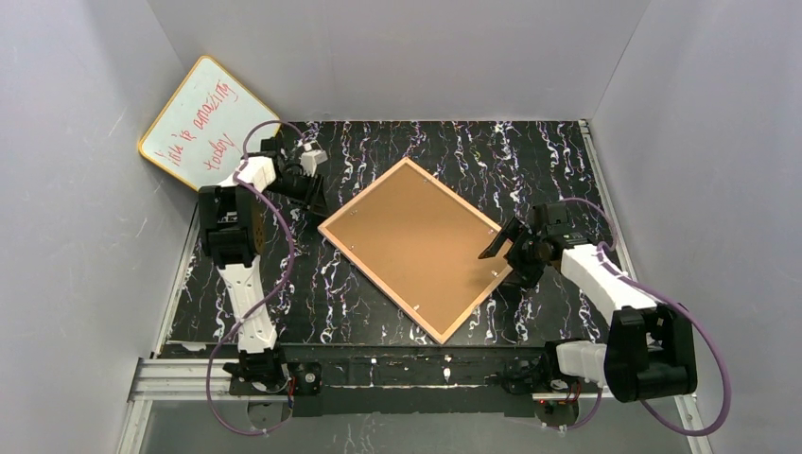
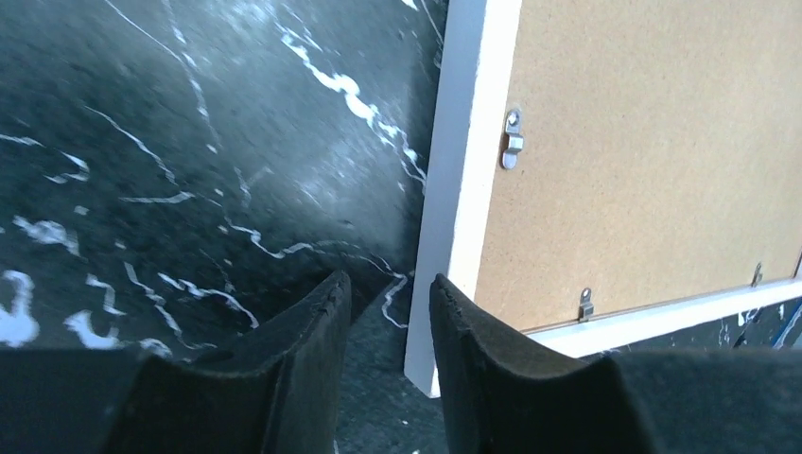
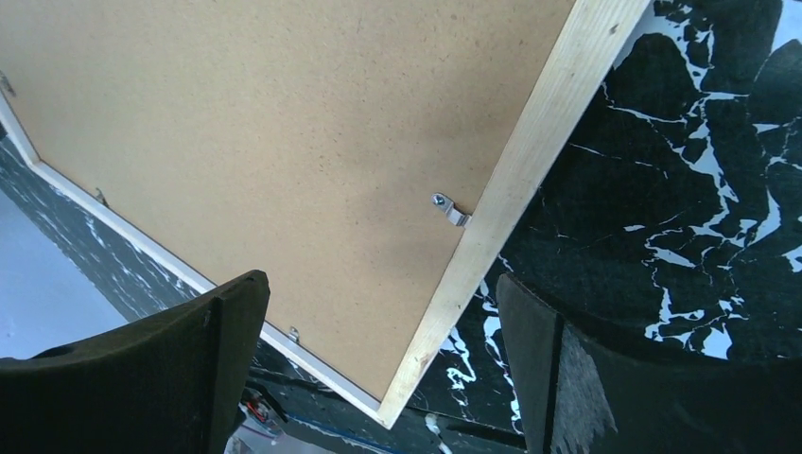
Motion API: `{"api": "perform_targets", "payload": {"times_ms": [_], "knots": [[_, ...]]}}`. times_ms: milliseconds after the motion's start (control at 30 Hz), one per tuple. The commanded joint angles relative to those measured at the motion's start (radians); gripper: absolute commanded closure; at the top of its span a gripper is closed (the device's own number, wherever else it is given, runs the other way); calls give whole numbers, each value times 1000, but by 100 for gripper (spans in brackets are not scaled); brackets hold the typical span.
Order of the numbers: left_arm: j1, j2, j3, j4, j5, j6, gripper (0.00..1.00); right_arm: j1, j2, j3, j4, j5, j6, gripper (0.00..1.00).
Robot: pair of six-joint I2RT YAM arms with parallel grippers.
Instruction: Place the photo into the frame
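The frame (image 1: 382,284) lies back side up in the middle of the table, turned like a diamond, with the plain brown backing board (image 1: 416,241) inside its rim. The photo is not in view. My left gripper (image 1: 317,203) sits low at the frame's left corner; in the left wrist view (image 2: 390,288) its jaws stand a little apart with nothing between them, beside the white rim (image 2: 463,180). My right gripper (image 1: 494,248) hovers over the frame's right edge; in the right wrist view (image 3: 380,284) it is wide open above the tan wood rim (image 3: 530,161).
A yellow-rimmed whiteboard (image 1: 208,123) with red writing leans in the back left corner. Small metal clips (image 2: 512,142) (image 3: 451,210) sit along the inside of the frame's rim. Grey walls close in the black marbled table (image 1: 530,161) on three sides.
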Motion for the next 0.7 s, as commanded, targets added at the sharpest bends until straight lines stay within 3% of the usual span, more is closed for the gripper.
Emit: {"api": "perform_targets", "payload": {"times_ms": [0, 233, 433, 567, 667], "knots": [[-35, -40, -146, -79, -46, 82, 64, -2, 63, -23, 52, -15, -53, 1], [-104, -150, -348, -124, -60, 171, 66, -41, 162, 35, 112, 19, -97, 1], [-161, -248, -493, -192, -25, 246, 67, -117, 230, 200, 57, 75, -148, 1], [-140, -266, -450, -286, -8, 301, 67, -126, 218, 311, 0, 156, -162, 1], [-96, -252, -374, -397, 34, 370, 66, -124, 180, 356, -5, 124, -148, 3]]}}
